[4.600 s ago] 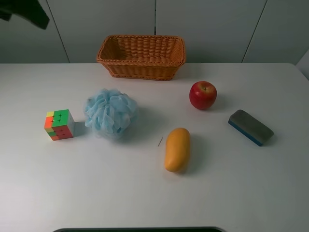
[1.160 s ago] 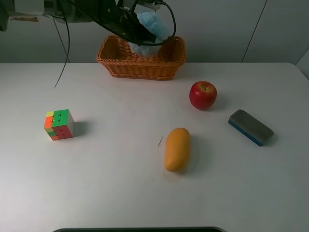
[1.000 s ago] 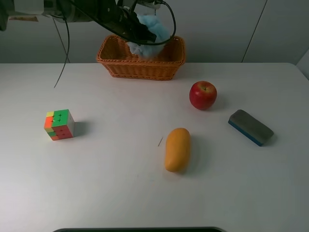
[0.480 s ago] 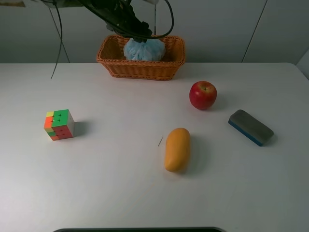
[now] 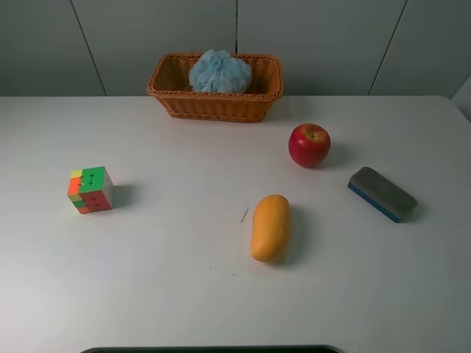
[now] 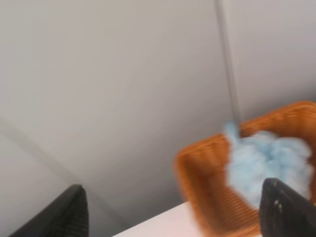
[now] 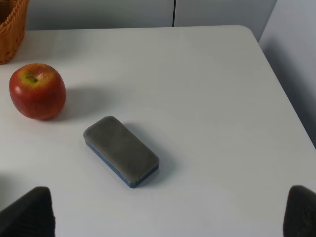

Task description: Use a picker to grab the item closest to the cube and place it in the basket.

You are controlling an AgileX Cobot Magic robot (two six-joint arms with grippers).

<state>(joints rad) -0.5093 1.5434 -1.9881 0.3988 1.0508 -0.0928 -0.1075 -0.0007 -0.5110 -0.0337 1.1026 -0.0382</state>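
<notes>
The light blue bath pouf (image 5: 219, 72) lies inside the wicker basket (image 5: 169, 97) at the back of the table. The coloured cube (image 5: 90, 190) stands at the left of the table. Neither arm shows in the exterior view. In the blurred left wrist view, my left gripper (image 6: 177, 212) is open and empty, raised and apart from the basket (image 6: 202, 197) with the pouf (image 6: 266, 163) in it. In the right wrist view, my right gripper (image 7: 163, 212) is open and empty above the table's right side.
A red apple (image 5: 309, 145), a yellow mango (image 5: 270, 226) and a grey-and-blue eraser (image 5: 382, 193) lie on the white table's right half. The apple (image 7: 37, 91) and eraser (image 7: 122, 150) also show in the right wrist view, left of the middle.
The left gripper let go of the blue pouf, which dropped into the basket. The left arm then pulled up and away, out of the exterior view.
</notes>
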